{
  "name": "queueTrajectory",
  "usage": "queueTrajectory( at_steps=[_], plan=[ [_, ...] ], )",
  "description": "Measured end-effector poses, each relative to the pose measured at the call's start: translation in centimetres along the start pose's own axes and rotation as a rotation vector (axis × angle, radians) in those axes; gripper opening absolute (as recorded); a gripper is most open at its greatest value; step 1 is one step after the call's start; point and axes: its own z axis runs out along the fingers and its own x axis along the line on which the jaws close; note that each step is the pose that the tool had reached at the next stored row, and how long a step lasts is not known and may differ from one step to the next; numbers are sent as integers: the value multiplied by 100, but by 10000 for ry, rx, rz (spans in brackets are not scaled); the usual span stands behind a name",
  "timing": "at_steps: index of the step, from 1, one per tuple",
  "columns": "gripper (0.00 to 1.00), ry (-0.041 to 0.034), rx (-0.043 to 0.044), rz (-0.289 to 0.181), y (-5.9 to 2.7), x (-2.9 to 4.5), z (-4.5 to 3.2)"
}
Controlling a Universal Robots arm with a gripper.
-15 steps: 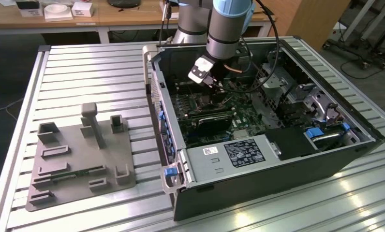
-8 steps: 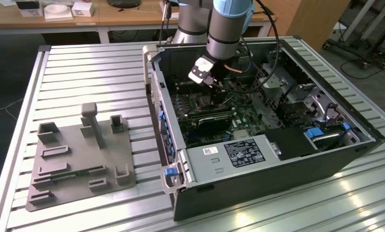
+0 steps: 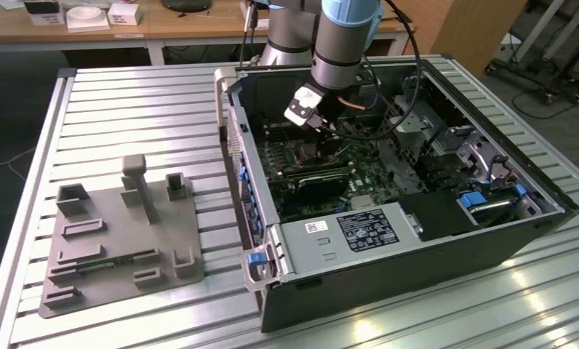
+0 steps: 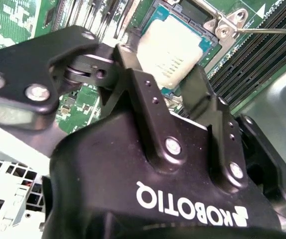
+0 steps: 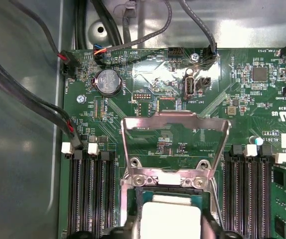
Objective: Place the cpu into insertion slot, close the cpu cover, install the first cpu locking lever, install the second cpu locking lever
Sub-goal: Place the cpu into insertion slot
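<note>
- The gripper (image 4: 165, 64) reaches down into the open computer case (image 3: 416, 276), which lies on the slatted surface (image 3: 124, 109), and hangs directly over the insertion slot (image 5: 135, 199).
- The fingers (image 4: 133, 74) are about half open, one on each side of the cpu (image 4: 173, 50). They are still closing on its opposite edges, with the silvery face turned up.
- The cpu sits over the insertion slot. I cannot tell whether it is fully seated or a hair above, because the gripper body hides its near edge.
- The cpu cover (image 5: 175, 122) stands raised on the far side of the insertion slot, hinged at its edge and clear of the chip.
- A thin locking lever (image 4: 267, 31) is swung out beside the insertion slot. The memory slots (image 5: 90, 194) run alongside it.
- Step in hand, as I judge it: placing the cpu.
- To do it well:
  - Keep the chip flat and square to the slot's rim.
  - Let it settle under its own weight instead of pressing it down.
  - Do not slide it sideways, since a tilt or a skewed corner would put the contacts beneath at risk.
  - Open the fingers evenly so that neither side drags the chip, and keep them away from the raised cover's hinge.
</note>
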Motion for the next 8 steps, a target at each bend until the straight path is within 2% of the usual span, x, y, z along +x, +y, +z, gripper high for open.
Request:
queueTrajectory(
  at_steps=[1, 2, 8],
  plan=[
    [60, 0, 1, -5, 0, 0, 0],
    [54, 0, 1, -12, 1, 0, 0],
    [54, 2, 1, -28, 2, 0, 1]
  ],
)
